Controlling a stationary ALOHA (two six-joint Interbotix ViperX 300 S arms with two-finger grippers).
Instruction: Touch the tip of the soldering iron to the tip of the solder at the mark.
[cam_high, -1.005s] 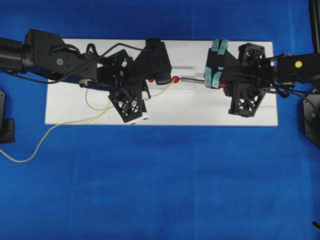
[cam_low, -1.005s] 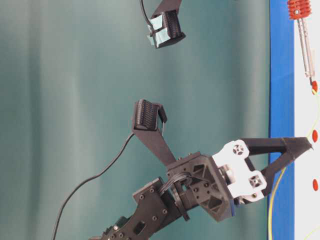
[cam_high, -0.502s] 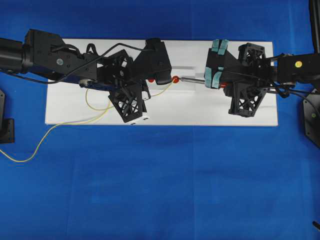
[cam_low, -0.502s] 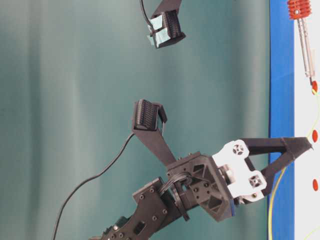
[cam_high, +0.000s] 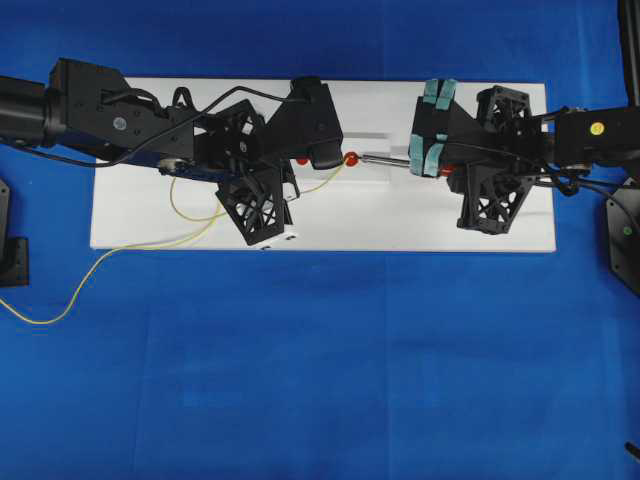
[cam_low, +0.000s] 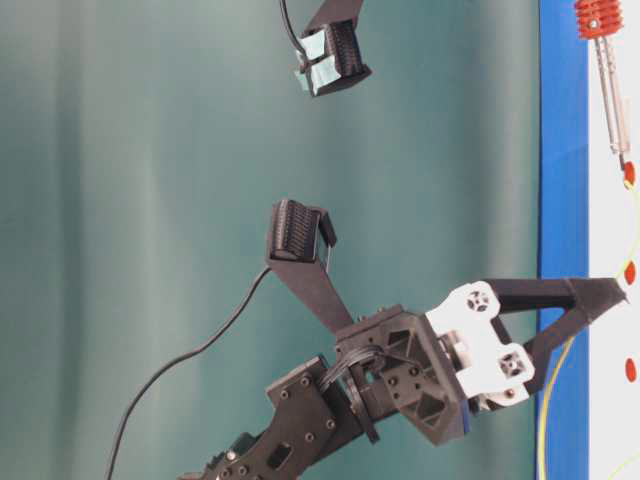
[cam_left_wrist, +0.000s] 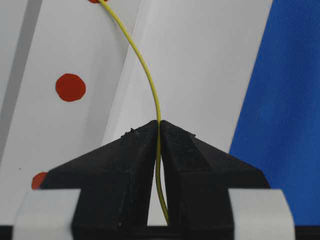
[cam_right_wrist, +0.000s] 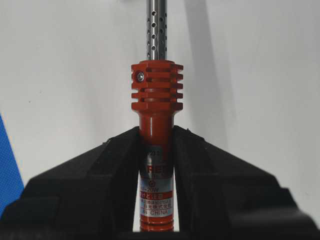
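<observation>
The soldering iron (cam_high: 385, 160) lies level over the white board (cam_high: 400, 225), its red handle (cam_right_wrist: 156, 100) clamped in my shut right gripper (cam_right_wrist: 156, 137), which also shows in the overhead view (cam_high: 447, 169). The iron's dark tip sits at a red mark (cam_high: 350, 158), as the table-level view (cam_low: 629, 172) also shows. My left gripper (cam_left_wrist: 159, 125) is shut on the solder (cam_left_wrist: 145, 70), a thin yellow wire, with its fingertips raised over the board (cam_low: 612, 293). From the left gripper (cam_high: 295, 188) the solder curves to that same mark. Whether the tips touch is too fine to tell.
More red marks (cam_left_wrist: 70, 87) dot the board. The solder's slack loops over the board's left part (cam_high: 185, 212) and trails onto the blue cloth (cam_high: 330, 370). The iron's black cord runs back along the right arm (cam_high: 590, 130).
My left gripper has shifted very slightly. The iron, the solder and the right gripper have not visibly moved.
</observation>
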